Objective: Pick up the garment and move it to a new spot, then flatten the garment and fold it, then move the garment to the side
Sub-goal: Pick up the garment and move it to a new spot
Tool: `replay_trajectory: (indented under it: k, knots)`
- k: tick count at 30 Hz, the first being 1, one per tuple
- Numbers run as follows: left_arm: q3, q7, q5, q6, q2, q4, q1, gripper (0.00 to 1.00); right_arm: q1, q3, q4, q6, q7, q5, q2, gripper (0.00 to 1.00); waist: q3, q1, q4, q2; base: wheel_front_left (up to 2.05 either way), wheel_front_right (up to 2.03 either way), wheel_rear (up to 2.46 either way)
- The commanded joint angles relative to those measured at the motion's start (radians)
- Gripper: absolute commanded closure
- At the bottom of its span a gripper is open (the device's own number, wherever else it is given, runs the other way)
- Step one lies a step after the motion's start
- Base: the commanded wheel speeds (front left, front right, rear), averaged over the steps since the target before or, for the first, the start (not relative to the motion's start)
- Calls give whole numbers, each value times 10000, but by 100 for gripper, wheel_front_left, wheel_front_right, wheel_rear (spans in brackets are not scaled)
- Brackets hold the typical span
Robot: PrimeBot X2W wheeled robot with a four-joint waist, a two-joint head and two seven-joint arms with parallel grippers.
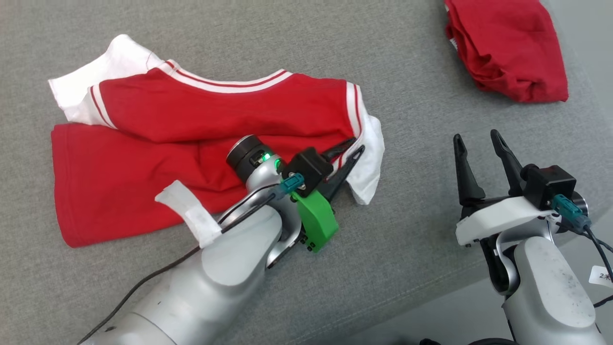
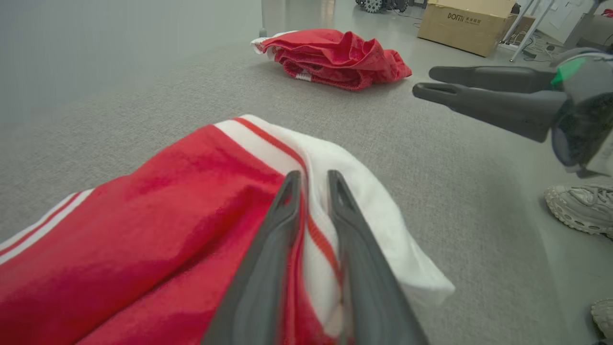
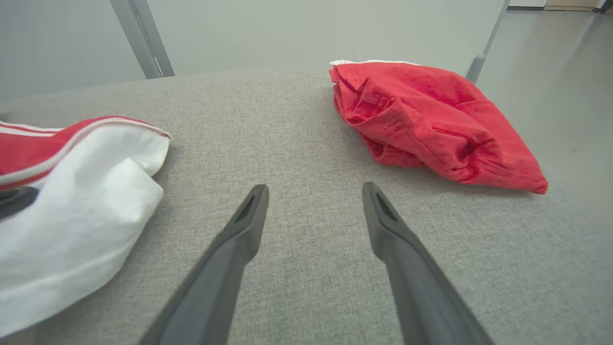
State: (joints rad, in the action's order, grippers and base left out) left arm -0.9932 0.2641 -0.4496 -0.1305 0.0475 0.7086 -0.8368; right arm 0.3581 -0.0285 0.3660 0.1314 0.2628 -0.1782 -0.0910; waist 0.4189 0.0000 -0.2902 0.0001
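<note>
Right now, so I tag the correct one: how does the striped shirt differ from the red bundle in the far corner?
The striped shirt lies spread out; the red bundle is bunched in a crumpled heap. The striped shirt has white sleeves and trim; the red bundle looks almost all red. The left hand grips the striped shirt's sleeve; the red bundle lies untouched beyond the open right hand. Both rest on the grey surface.

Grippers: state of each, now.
Left gripper: closed on the red fabric shirt with white striped sleeves.
Right gripper: open, holding nothing.
</note>
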Motion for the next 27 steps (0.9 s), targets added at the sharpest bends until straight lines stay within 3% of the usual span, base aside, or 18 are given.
replay_trajectory:
  k: [1, 8, 16, 27]
  knots:
    - [269, 1, -94, 3, 151, 38, 237, 0, -118, 61, -32, -15, 27, 32, 20, 0, -355, 0, -144, -1, 0, 0, 0]
    - [2295, 1, 376, 289, 504, -535, 1287, 0, -321, 130, -158, -15, 27, 121, 41, 0, -909, 0, 433, -1, 0, 0, 0]
    - [5281, 1, 1167, 734, 849, -1641, 3118, 0, -522, -65, -177, -15, 27, 202, 44, 0, -1699, 0, 1256, -1, 0, 0, 0]
    - [8363, 1, 2285, 999, 639, -2634, 5720, 0, -1080, 39, -85, -15, 27, 239, 125, 0, -2768, 0, 1962, -1, 0, 0, 0]
